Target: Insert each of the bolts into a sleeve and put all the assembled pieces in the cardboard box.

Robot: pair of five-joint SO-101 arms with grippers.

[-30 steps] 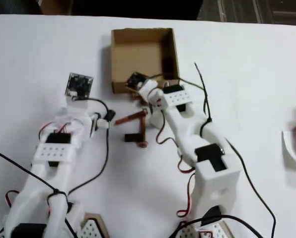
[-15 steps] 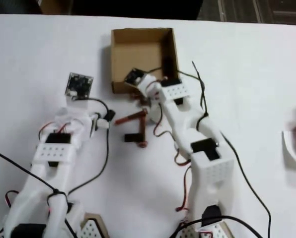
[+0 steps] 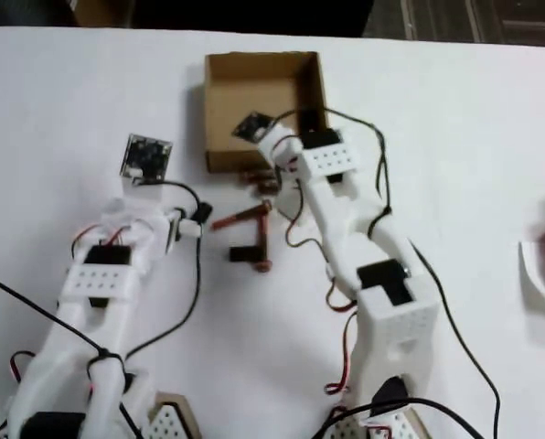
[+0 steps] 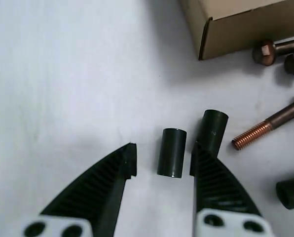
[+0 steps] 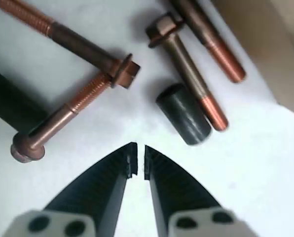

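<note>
The cardboard box (image 3: pixel 219 102) stands open at the back of the table. In front of it lie several copper bolts (image 3: pixel 240 218) and black sleeves (image 3: pixel 243 254). My left gripper (image 4: pixel 163 159) is open low over the table, with one upright black sleeve (image 4: pixel 171 152) between its fingertips; a second sleeve (image 4: pixel 213 132) leans beside one finger, near a bolt (image 4: pixel 270 123). My right gripper (image 5: pixel 137 160) is shut on nothing, just short of a short sleeve (image 5: pixel 183 113) and a bolt (image 5: pixel 186 59) lying against it. More bolts (image 5: pixel 68 37) lie around.
The box's corner (image 4: pixel 236 24) is close to the left gripper, with two bolt heads (image 4: pixel 265 52) at its foot. A white dish (image 3: pixel 542 274) with something red sits at the right edge. Cables trail from both arms. The small black square left of the box is the left arm's wrist camera.
The right arm has swung its wrist a little farther toward the box's front wall. The left arm and the loose parts have stayed put.
</note>
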